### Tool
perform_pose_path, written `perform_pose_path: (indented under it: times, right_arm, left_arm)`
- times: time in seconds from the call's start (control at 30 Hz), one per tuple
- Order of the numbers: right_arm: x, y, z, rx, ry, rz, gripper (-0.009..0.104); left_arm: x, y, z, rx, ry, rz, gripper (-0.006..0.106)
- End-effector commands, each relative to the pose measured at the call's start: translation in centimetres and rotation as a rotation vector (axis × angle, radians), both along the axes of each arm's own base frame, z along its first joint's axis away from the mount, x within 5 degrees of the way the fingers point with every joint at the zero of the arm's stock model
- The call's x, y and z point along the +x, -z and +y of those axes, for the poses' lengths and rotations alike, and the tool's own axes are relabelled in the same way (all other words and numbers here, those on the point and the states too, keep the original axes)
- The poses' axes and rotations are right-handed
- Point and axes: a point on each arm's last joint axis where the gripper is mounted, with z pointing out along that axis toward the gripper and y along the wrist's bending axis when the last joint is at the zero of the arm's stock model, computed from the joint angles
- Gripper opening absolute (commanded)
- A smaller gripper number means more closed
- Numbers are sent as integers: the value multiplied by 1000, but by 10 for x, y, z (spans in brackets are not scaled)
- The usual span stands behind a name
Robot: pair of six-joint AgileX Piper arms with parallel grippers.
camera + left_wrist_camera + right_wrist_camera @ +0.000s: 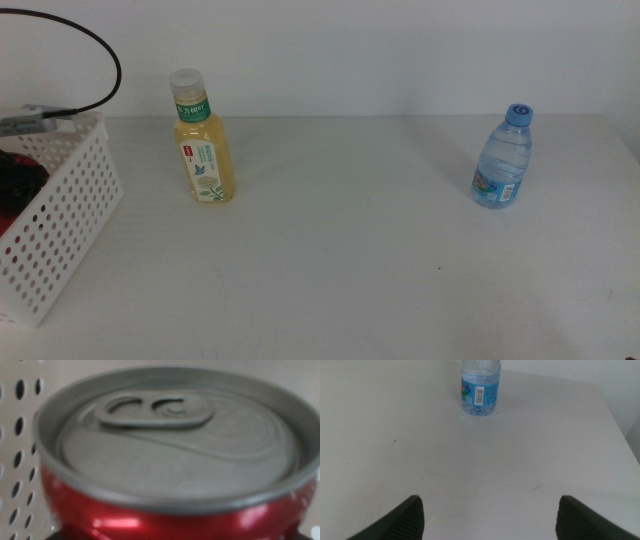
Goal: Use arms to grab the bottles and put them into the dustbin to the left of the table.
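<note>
A slim red can [175, 460] fills the left wrist view, silver top toward the camera, with dark jaw tips at its lower corners and the dustbin [20, 435] wall's holes close behind. My left gripper [18, 185] is a dark shape down inside the white dustbin [60, 235] at the table's left, shut on the can. The yellow-drink bottle [205, 150] stands upright at the back left. The blue-capped water bottle [503, 160] stands at the right, ahead of my right gripper [490, 517] in the right wrist view, water bottle [480, 390] well apart. That gripper is open and outside the middle view.
A black cable [100, 50] loops above the dustbin. The matte table [340, 260] stretches between the two bottles, and its right edge [620, 435] runs well to the right of the water bottle.
</note>
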Motion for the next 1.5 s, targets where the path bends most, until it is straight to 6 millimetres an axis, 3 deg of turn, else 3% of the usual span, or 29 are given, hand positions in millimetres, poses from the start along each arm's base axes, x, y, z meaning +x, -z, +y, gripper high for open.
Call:
perform_pose_path:
  times: [0.0,0.1,0.4,0.53,0.7,0.83,1.0,1.27,1.47]
  right_arm:
    - [0,-9,0,-12,1,-104,74]
    - [0,-9,0,-12,1,-104,74]
    - [0,-9,0,-12,1,-104,74]
    - [0,-9,0,-12,1,-104,74]
    - [0,-9,0,-12,1,-104,74]
    - [0,-9,0,-12,1,-104,74]
    - [0,-9,0,-12,1,-104,74]
    - [0,-9,0,-12,1,-104,74]
    - [0,-9,0,-12,1,-104,74]
  left_arm:
    - [0,-38,-3,5,-8,-107,6]
    - [0,-39,-4,-7,-11,-111,22]
    - [-1,-42,-8,-29,-8,-107,90]
    - [-6,-56,-13,-26,0,-124,90]
    - [-15,-92,-29,-8,-9,-190,90]
    - [-28,-127,-57,15,9,-262,90]
    - [-56,-154,-98,27,62,-432,90]
    - [-115,-171,-151,29,145,-712,90]
    - [-148,-156,-179,-16,195,-836,90]
